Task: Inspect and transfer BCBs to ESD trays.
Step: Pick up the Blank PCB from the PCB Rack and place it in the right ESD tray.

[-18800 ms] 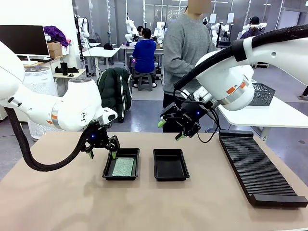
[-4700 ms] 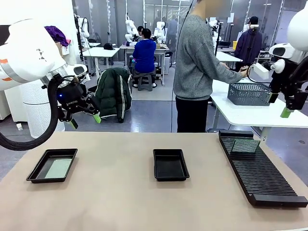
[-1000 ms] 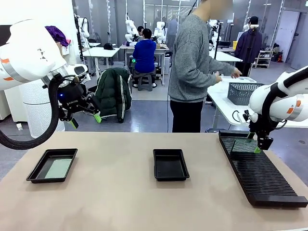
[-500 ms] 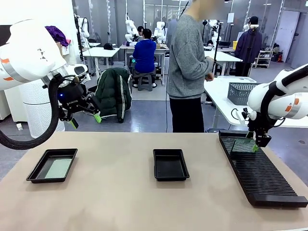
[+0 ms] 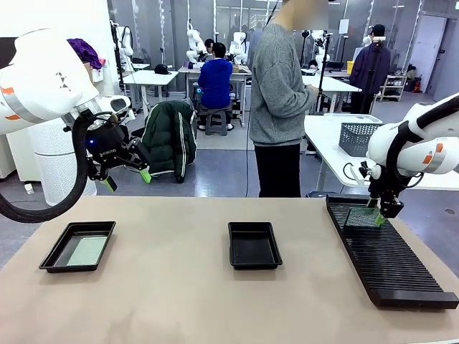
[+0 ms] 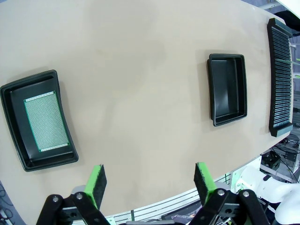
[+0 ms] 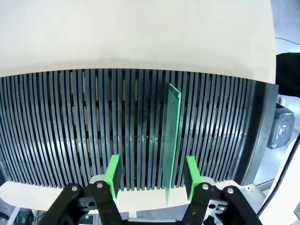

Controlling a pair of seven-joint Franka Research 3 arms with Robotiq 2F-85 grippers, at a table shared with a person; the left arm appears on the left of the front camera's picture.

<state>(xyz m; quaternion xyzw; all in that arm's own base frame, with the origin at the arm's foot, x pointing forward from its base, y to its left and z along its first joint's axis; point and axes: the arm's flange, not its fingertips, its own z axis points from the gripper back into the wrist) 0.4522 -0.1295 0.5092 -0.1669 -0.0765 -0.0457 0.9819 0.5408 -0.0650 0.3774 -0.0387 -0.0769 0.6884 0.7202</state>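
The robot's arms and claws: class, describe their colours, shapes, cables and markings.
The left arm and right arm have smooth, rounded white shells with small orange marks near the wrist. A thick black ribbed hose loops from the left arm. The left claw and right claw are black jointed linkages, each tipped with two bright green pads.

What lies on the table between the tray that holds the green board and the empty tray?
Nothing lies there. The table is bare from the filled tray to the empty tray; the front and left wrist views both show it.
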